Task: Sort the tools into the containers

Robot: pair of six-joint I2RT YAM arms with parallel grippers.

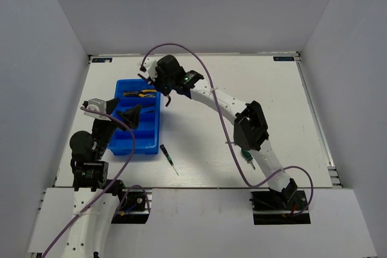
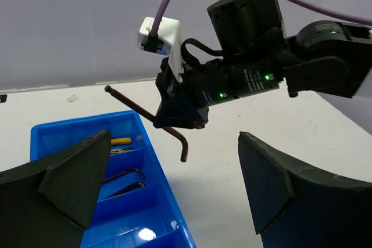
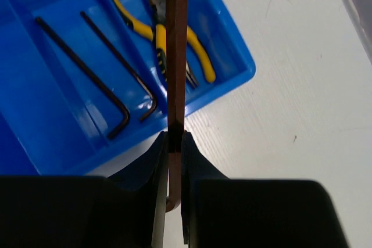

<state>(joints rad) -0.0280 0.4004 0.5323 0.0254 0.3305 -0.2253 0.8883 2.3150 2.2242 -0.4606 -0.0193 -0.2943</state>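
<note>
The right end effector [image 3: 173, 143] is pressed together on a dark hex key [image 3: 176, 56], pinching its long shaft close to the bend. The key hangs in the air, not touching anything. In the right wrist view it crosses the far corner of the blue tray [image 1: 136, 149], over the compartment with the yellow pliers [image 3: 136, 24]. Two more hex keys [image 3: 87, 74] lie in the next compartment. The left end effector [image 1: 132, 115] is spread wide and holds nothing, over the middle of the tray. A thin screwdriver [image 1: 168, 158] lies on the surface [image 1: 272, 83], just beside the tray's near right corner.
</note>
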